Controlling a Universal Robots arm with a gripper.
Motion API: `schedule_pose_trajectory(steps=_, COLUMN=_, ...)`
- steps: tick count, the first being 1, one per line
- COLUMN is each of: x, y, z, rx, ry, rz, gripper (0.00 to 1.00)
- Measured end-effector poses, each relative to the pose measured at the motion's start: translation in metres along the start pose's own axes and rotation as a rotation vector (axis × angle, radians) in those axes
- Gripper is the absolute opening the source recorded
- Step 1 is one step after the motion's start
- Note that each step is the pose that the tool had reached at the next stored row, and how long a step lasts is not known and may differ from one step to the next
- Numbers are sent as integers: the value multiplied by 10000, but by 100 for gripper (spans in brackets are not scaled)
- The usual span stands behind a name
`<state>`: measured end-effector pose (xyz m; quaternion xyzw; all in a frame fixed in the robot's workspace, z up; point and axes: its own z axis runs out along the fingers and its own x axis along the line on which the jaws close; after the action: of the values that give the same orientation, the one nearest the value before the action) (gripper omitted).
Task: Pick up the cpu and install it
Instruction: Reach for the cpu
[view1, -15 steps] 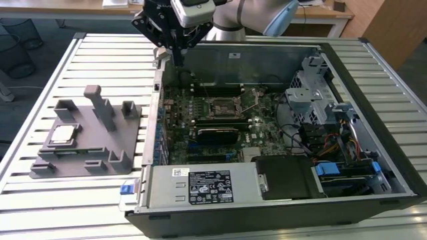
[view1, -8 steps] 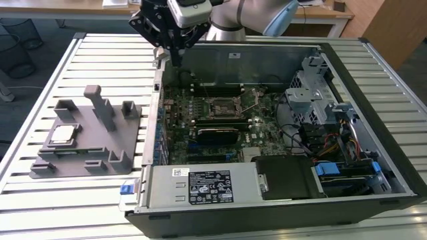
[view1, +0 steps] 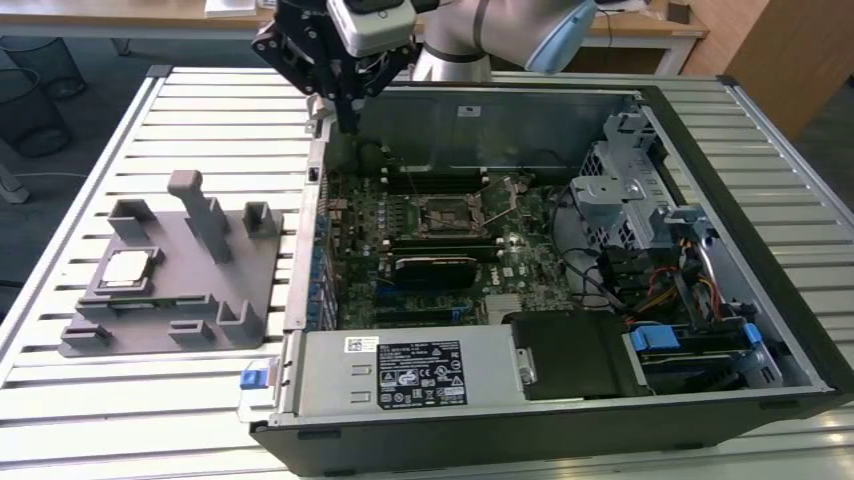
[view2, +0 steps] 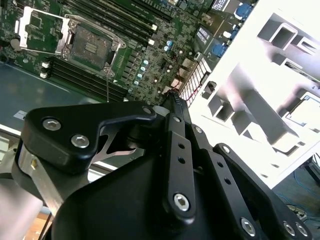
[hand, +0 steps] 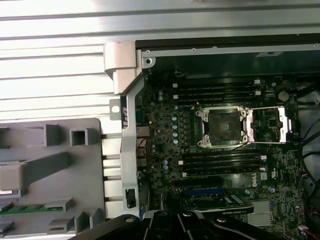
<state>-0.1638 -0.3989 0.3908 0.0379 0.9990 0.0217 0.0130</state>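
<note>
Cpu (view1: 130, 268): small flat square chip, pale silver-grey metal top, thin darker rim. It lies level, metal face up, seated in a shallow pocket of the grey fixture block (view1: 200, 330). The pocket sits close to the block's edge on the exterior view's left, about midway along that edge. Its sides run slightly skewed to the worktop (view1: 200, 120) slats. The top face is fully exposed, not yet picked up.

My fingers (view2: 179, 150) are matt black metal, kinda smooth. The cpu (view1: 130, 268) top's shiny silver metal, the fixture block (view1: 200, 310) is matt grey plastic, and the surface (view1: 200, 110) is ribbed, dull-sheen metal.
</note>
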Motion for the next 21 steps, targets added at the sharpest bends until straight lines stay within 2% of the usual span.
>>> schedule_pose_trajectory(steps=21, x=126, y=-10, z=10, rx=0, ry=1, rz=0, gripper=11)
